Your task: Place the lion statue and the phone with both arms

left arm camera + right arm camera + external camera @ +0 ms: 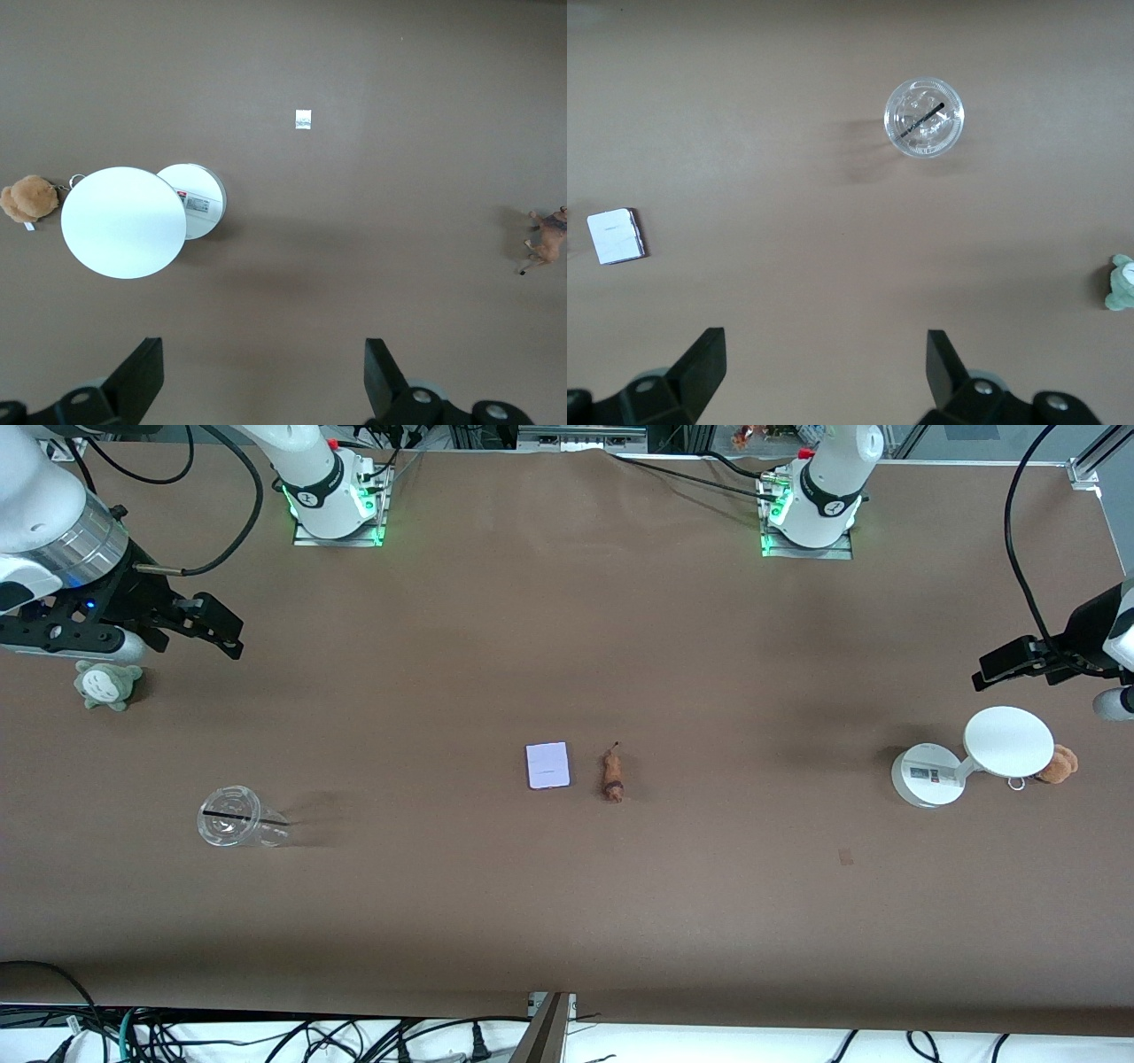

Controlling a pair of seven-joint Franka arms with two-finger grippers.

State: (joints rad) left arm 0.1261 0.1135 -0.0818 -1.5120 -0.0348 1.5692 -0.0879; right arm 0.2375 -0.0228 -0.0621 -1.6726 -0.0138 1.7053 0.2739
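The phone [547, 765], a flat pale slab with a pinkish edge, lies at the table's middle; it also shows in the right wrist view [617, 236]. The lion statue [611, 774], a tiny orange-brown figurine with a thin tail, lies beside it toward the left arm's end; it also shows in the left wrist view [547, 241]. My left gripper [997, 666] hangs open and empty above the table near the white stand [966, 757]. My right gripper [221, 631] hangs open and empty near the grey-green plush [108, 684]. Both are well away from the phone and the lion.
A clear plastic cup [232, 817] with a dark straw stands toward the right arm's end. A brown fuzzy plush [1058, 764] with a metal ring lies beside the stand. A small patch [846, 856] marks the table nearer the front camera.
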